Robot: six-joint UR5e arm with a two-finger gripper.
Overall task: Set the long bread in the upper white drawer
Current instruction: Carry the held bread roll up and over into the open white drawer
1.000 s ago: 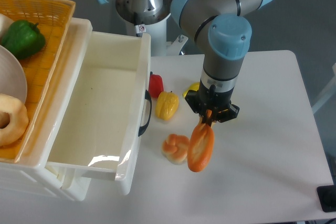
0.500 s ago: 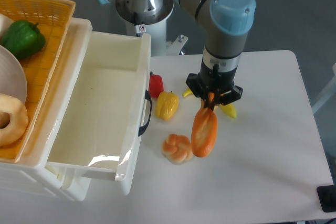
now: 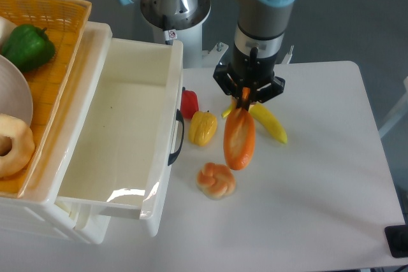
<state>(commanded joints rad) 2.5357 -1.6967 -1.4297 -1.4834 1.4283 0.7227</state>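
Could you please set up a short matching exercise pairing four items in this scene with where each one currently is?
Things:
1. long bread
2. green pepper
3. knotted bun
4. banana

Places:
A. in the yellow basket
B. on the table, right of the end effector
C. hanging from the end effector
D. on the table, nearest the front edge

Pairs: 1-C, 2-A, 3-D, 4-B
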